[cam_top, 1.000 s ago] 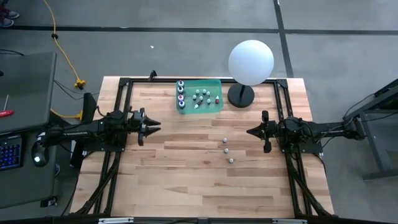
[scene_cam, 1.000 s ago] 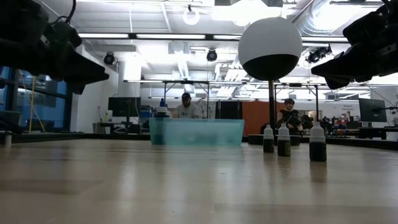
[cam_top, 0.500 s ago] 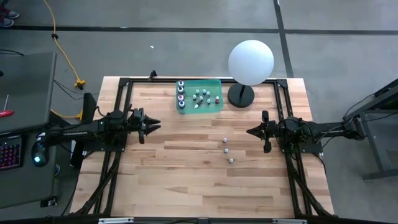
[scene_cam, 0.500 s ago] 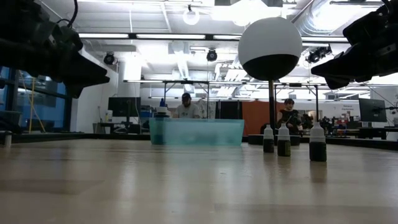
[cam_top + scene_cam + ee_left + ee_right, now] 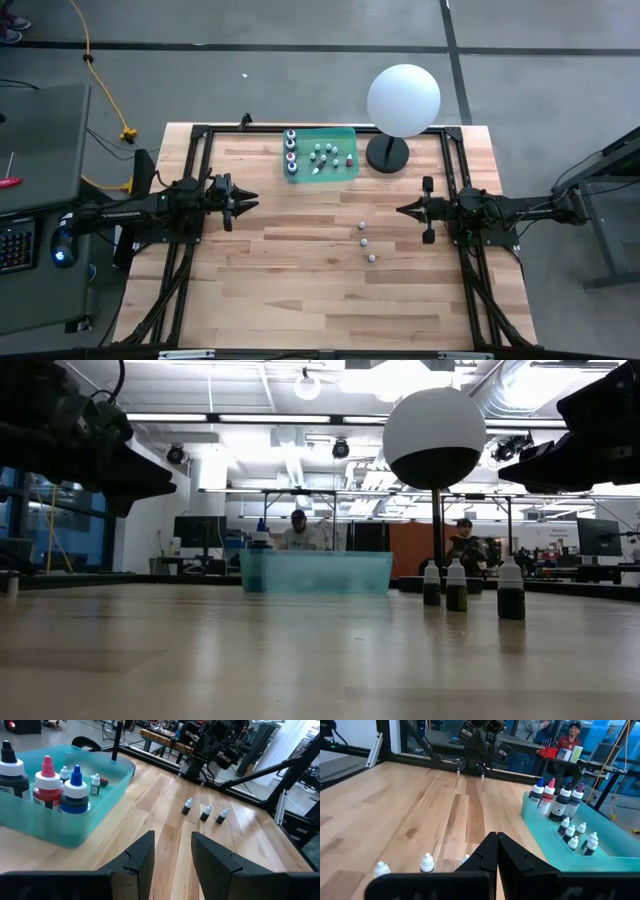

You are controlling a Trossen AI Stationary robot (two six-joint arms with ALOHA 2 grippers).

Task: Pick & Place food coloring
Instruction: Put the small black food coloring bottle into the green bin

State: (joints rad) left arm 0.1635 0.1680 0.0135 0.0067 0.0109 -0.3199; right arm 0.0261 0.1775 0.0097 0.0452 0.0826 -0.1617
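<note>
Three small white-capped food coloring bottles [image 5: 364, 241] stand loose on the wooden table [image 5: 300, 290], in a short row right of its middle, each apart from the next; the low view shows them upright with dark bodies. The rest of the food coloring sits in a teal tray [image 5: 345, 133] by the table's far edge, near the middle of that edge: four larger bottles [image 5: 291, 152] in a line along the tray's left side, with red, blue and dark bodies, and a cluster of tiny white-capped ones [image 5: 327, 157] in the rest of it. Just right of the tray stands a white sphere [image 5: 403, 99] on a black base. The right gripper [image 5: 402, 211] hovers above the table near its right edge, not far from the three loose bottles, fingers pressed together and holding nothing. The left gripper [image 5: 252, 201] hovers on the left side, pointing toward the middle, fingers [image 5: 141, 855] partly spread with only bare table between them. Beyond the table, two people [image 5: 300, 532] are in the room.
</note>
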